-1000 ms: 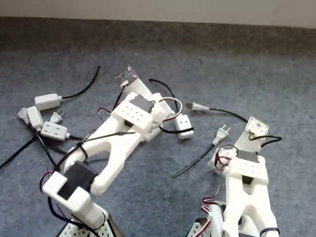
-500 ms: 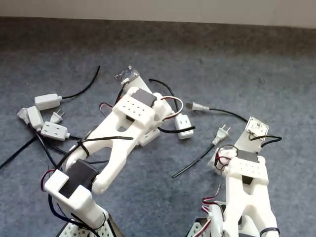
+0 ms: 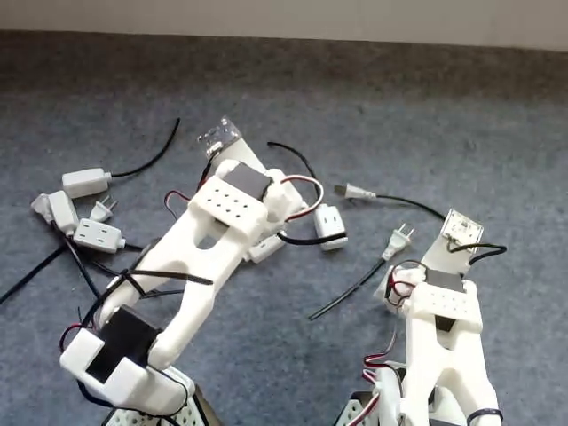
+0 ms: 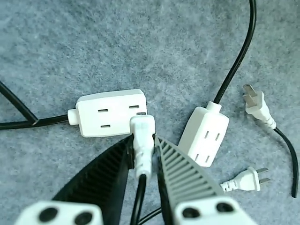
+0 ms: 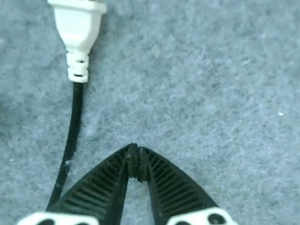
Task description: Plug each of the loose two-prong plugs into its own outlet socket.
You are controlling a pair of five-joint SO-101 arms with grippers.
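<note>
As the left arm has swung leftward since a second ago, its gripper (image 4: pixel 144 140) grasps a white two-prong plug (image 4: pixel 142 126) touching the outlet block (image 4: pixel 105 112). Beside that block lie a second outlet block (image 4: pixel 205 136) and a loose plug (image 4: pixel 255 104). Well apart from it, the right gripper (image 5: pixel 137 161) is clenched, empty.

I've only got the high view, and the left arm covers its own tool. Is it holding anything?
Observer: Yes, the left tool is shut on a white two-prong plug.
Operator: Where's the plug's tip?
Observer: Against the face of a white plastic outlet block, at its end slots; the prongs are hidden.
Operator: And the right tool?
Observer: The right tool is shut and empty over grey carpet, a second white plug lying ahead of it.
</note>
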